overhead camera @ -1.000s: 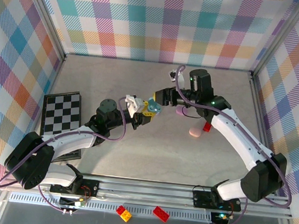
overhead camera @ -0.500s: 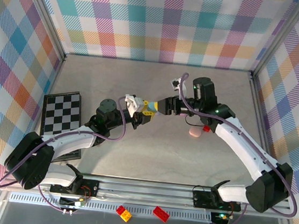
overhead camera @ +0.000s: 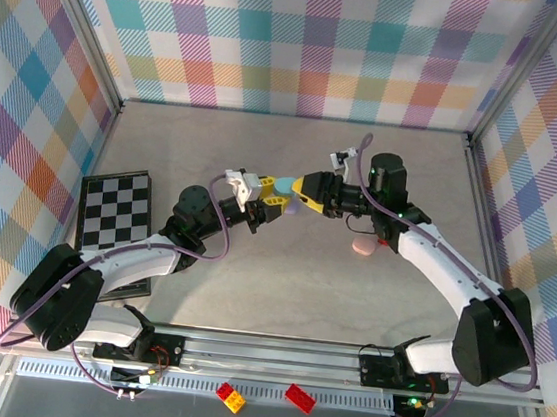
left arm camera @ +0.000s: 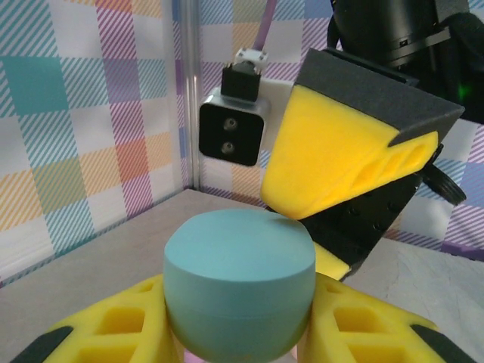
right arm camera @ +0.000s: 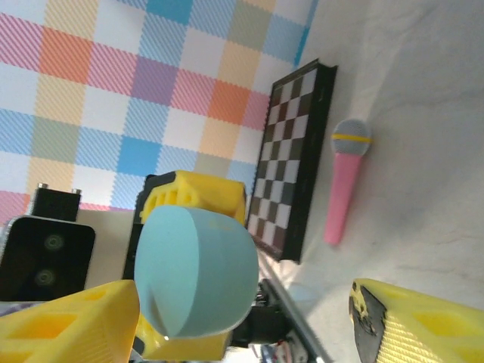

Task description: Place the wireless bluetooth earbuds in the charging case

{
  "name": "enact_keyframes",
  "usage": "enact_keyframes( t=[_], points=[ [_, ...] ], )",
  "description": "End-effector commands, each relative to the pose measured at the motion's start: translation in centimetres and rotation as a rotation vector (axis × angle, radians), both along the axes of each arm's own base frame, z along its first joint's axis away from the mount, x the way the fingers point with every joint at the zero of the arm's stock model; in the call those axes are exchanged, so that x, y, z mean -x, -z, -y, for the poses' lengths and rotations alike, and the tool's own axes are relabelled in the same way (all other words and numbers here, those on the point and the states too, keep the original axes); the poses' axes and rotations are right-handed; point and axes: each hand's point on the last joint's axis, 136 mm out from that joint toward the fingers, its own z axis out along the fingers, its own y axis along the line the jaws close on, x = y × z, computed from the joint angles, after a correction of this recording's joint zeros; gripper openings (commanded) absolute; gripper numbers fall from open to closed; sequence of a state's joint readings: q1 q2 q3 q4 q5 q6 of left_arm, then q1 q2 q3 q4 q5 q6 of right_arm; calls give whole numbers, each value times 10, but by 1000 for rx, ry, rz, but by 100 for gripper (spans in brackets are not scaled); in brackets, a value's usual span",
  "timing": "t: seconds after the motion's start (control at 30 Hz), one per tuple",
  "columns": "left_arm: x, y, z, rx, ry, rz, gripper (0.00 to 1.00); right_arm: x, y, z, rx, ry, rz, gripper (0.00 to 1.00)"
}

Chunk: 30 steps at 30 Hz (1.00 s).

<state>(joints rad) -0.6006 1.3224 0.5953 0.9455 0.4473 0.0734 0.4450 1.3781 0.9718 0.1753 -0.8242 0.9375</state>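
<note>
The teal charging case [left arm camera: 239, 280] is closed, so whether any earbuds lie inside cannot be told; its underside is cut off by the lower edge of the left wrist view, where a pinkish smear beneath it is too blurred to name; the left gripper [left arm camera: 240, 329] clamps the case from both sides, above the table [overhead camera: 250, 286]; the right gripper [right arm camera: 246, 302] has its jaws spread wide, one yellow finger [left arm camera: 333, 159] seemingly touching the case's top rim; a pink oval piece [overhead camera: 363, 246] lies on the table beside a red block [overhead camera: 385, 241] half hidden by the right arm.

Checkerboard [overhead camera: 115, 210] at left; pink toy microphone [right arm camera: 344, 181] near it.
</note>
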Motion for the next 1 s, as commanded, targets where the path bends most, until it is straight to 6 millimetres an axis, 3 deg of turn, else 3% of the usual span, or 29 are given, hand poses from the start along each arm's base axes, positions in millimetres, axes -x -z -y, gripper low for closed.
enact_keyframes(
  t=[0.0, 0.1, 0.37, 0.5, 0.6, 0.67, 0.73, 0.97],
  points=[
    [0, -14, 0, 50, 1, 42, 32, 11, -32, -13, -140, -107, -15, 73],
    [1, -14, 2, 56, 16, 43, 32, 6, -38, -19, -195, -112, -35, 69],
    [0, -5, -1, 21, -6, 32, 32, 5, -39, -19, -192, -112, -32, 30],
    [0, -1, -2, 8, -16, 30, 34, 4, -37, -18, -179, -99, -18, 20],
    [0, 2, -4, -7, -24, 28, 63, 2, -31, -14, -149, -68, 1, 19],
    [3, 5, -5, -26, -21, 20, 78, -4, -20, -8, -107, -17, 10, 19],
    [6, 12, -7, -58, -18, 2, 87, -10, -3, 0, -56, 40, 1, 19],
    [23, 45, -17, -222, -2, -87, 100, -27, 82, 29, 113, 206, -86, 16]
  ],
)
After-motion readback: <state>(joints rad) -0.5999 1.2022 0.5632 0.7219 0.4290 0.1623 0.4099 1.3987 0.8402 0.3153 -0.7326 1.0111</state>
